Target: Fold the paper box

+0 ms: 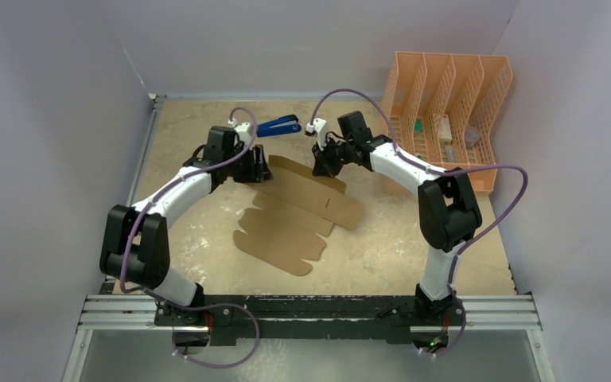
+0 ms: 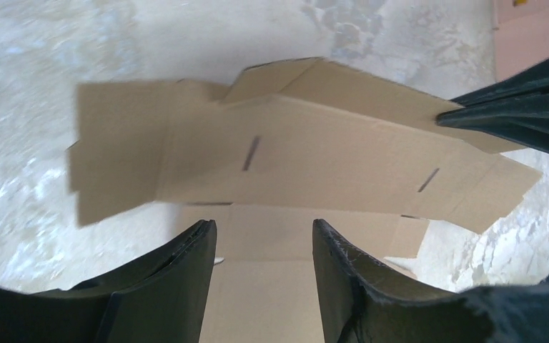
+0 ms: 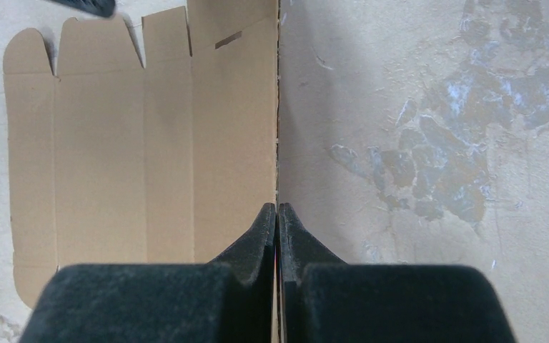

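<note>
The paper box is a flat brown die-cut cardboard sheet with rounded flaps in the middle of the table. Its far panel is lifted off the table. My right gripper is shut on the edge of that raised panel; in the right wrist view the gripper pinches the sheet edge-on. My left gripper is open at the sheet's far left corner. In the left wrist view its gripper is spread over the cardboard, holding nothing. The right gripper's dark fingers show there at the right.
A peach-orange mesh file organizer with small items stands at the back right. A blue-handled tool lies at the back between the arms. White walls enclose the table on three sides. A metal rail runs along the near edge.
</note>
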`<move>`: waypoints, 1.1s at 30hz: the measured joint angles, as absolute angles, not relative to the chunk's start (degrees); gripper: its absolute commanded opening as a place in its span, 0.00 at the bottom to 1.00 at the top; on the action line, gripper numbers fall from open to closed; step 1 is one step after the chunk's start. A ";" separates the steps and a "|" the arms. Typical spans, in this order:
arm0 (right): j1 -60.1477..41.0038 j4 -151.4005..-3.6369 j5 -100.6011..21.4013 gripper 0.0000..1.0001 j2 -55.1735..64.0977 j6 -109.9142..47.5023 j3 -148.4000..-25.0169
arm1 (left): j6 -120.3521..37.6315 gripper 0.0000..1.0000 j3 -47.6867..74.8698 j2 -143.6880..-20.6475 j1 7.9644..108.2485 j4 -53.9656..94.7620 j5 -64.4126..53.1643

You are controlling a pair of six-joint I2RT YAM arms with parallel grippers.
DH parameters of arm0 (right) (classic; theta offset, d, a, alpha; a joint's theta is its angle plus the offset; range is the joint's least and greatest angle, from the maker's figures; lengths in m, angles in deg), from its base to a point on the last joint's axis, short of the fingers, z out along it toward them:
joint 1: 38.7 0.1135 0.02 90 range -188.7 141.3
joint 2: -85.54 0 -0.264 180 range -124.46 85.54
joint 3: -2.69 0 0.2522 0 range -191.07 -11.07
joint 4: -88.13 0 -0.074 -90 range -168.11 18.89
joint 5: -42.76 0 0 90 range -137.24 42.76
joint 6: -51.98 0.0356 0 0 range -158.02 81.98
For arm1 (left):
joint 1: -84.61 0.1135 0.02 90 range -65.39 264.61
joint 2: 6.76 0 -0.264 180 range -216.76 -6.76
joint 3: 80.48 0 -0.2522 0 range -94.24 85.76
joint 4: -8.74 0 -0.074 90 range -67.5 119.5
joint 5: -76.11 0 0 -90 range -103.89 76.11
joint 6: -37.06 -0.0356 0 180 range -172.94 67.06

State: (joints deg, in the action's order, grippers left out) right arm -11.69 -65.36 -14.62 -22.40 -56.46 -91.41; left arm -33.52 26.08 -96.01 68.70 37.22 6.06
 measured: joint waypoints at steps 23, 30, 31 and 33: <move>-10.65 -65.16 -14.82 0.02 -22.40 -59.01 -91.39 | -32.30 0.50 31.72 -102.27 74.58 38.27 8.75; -10.51 -65.19 -14.84 0.02 -22.40 -59.10 -91.39 | -30.98 0.48 31.78 -103.27 74.41 37.46 9.93; -10.51 -65.19 -14.86 0.02 -22.40 -59.10 -91.39 | -30.96 0.47 31.78 -103.34 74.39 37.35 9.93; -10.45 -65.19 -14.88 0.02 -22.40 -59.10 -91.39 | -30.92 0.42 31.78 -103.62 74.34 37.16 9.93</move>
State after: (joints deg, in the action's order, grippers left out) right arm -10.45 -65.19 -14.88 -22.40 -59.10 -91.39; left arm -30.92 31.78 -103.62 74.34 37.16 9.93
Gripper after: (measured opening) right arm 0.029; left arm 0.472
